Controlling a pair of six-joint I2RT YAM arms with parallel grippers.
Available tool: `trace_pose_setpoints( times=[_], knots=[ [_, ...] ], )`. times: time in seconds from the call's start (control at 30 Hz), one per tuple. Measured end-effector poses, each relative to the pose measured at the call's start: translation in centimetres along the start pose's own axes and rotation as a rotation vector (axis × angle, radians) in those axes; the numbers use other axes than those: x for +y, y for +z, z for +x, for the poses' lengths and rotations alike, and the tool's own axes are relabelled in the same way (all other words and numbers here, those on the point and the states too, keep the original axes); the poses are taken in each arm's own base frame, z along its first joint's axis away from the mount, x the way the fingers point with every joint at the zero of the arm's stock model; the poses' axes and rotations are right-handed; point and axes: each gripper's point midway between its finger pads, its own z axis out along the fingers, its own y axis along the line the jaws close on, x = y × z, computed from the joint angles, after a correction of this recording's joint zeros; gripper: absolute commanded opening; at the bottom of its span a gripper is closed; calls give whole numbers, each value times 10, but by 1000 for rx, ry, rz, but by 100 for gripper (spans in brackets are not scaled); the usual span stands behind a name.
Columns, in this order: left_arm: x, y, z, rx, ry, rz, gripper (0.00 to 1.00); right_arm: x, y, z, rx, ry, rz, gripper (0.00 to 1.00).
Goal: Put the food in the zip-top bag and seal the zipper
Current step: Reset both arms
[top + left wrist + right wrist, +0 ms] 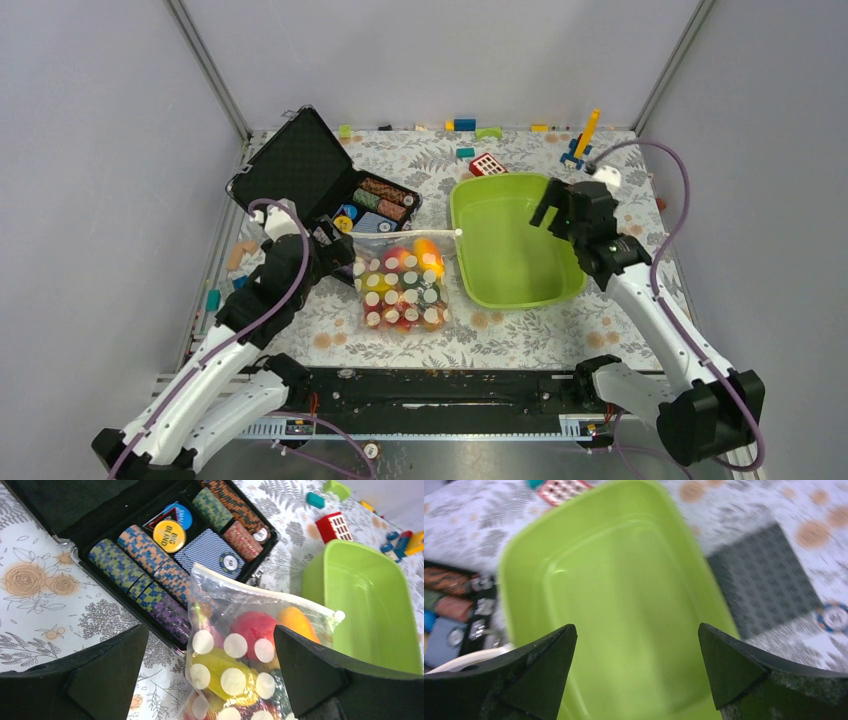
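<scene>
L gripper [210, 629] spread, empty, near far-left corner by poker case [330, 180]. Zip-top bag [403, 285] w/ food [427, 250] lies mid-bench, zipper [410, 232] slider at right end. R gripper [637, 626] spread, empty, over tray [455, 200]. Risk: mouth not fully shut, so nudging bag spills food.

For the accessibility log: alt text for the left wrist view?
Open left tool hovers over the dotted zip-top bag full of toy food, its zipper edge beside an open poker-chip case; a lime-green tray sits at right.

1 overhead view, 2 wrist close-ups
</scene>
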Motion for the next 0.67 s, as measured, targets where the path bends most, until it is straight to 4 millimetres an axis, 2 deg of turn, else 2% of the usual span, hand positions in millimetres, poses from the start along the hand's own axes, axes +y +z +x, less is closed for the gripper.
trace_pose_setpoints(
  times=[0.03,0.1,0.17,0.23,0.4,0.67],
  knots=[
    [4,4,-1,1,-9,-17,99,-17,2,6,5,28,48,100],
    [10,11,1,8,-21,-40,99,-38,-1,17,16,43,113,100],
    [16,15,4,20,-32,-58,99,-49,-7,24,13,42,144,100],
    [18,16,3,20,-48,-64,99,-59,-16,23,-25,49,169,100],
    [16,17,-2,7,-68,-50,99,-70,-31,10,-146,76,185,100],
    [8,16,-9,-18,-86,-8,99,-79,-34,8,-235,91,187,99]
  ],
)
